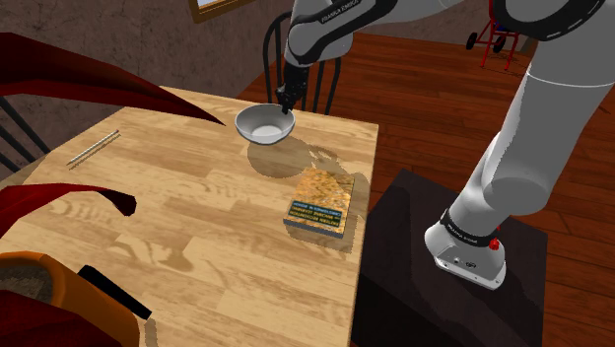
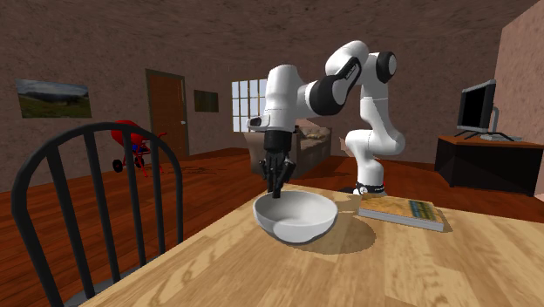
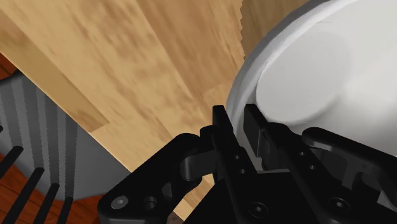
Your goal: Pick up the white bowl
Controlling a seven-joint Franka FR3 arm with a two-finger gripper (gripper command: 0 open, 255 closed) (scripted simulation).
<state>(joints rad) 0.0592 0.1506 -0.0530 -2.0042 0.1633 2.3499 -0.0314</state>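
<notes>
The white bowl (image 1: 261,123) hangs a little above the far end of the wooden table (image 1: 197,217), and its shadow lies on the boards beneath it. My black gripper (image 1: 286,106) is shut on the bowl's rim on the side nearest the arm. In the second exterior view the gripper (image 2: 276,190) comes straight down onto the far rim of the bowl (image 2: 296,218). The wrist view has one finger outside and one inside the rim of the bowl (image 3: 318,76), with the gripper (image 3: 236,121) clasping that edge over the table (image 3: 146,63).
A book (image 1: 320,202) lies flat near the table edge closest to the dark stand (image 1: 434,256). A thin stick (image 1: 94,148) rests at the shoulder view's left. Black chairs (image 1: 315,89) (image 2: 87,201) stand at the table's ends. Red leaves (image 1: 89,89) and an orange pot (image 1: 39,296) crowd the near left.
</notes>
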